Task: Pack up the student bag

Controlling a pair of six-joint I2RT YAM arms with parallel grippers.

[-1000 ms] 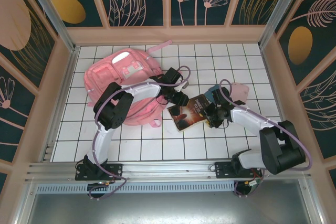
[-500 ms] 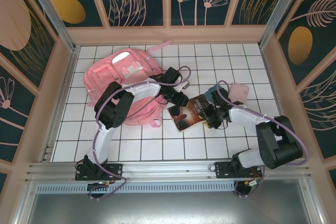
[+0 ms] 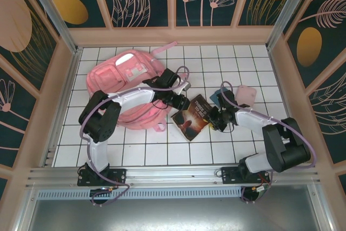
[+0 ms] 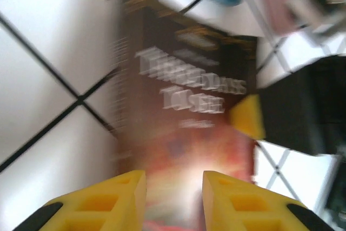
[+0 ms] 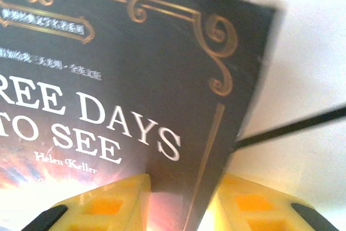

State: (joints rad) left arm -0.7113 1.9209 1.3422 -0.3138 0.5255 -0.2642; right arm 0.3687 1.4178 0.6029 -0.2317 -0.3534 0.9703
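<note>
The bag (image 3: pixel 127 87) is lying flat, front side up, at 10 o'clock on the bench (image 3: pixel 140 150). A dark book (image 3: pixel 192 116) is lying just off the bag's 4 o'clock corner, near the middle of the bench. The left end effector (image 3: pixel 174 101) is lifting away from the book's 10 o'clock corner. Its wrist view is blurred, so I cannot tell whether its fingers are gripping anything. The right end effector (image 3: pixel 216 118) is working at the book's 3 o'clock edge with a finger on either side of that edge. It is not pinching the cover yet. A blue item (image 3: pixel 215 98) and a pink item (image 3: pixel 246 96) are waiting at 2 o'clock from the book.

The step in hand is probably securing the book with the right arm while the left lifts away. The next move probably calls for a firm hold, then lifting the book and carrying it toward 10 o'clock. The bag's opening is not visible and will likely need holding wide.
</note>
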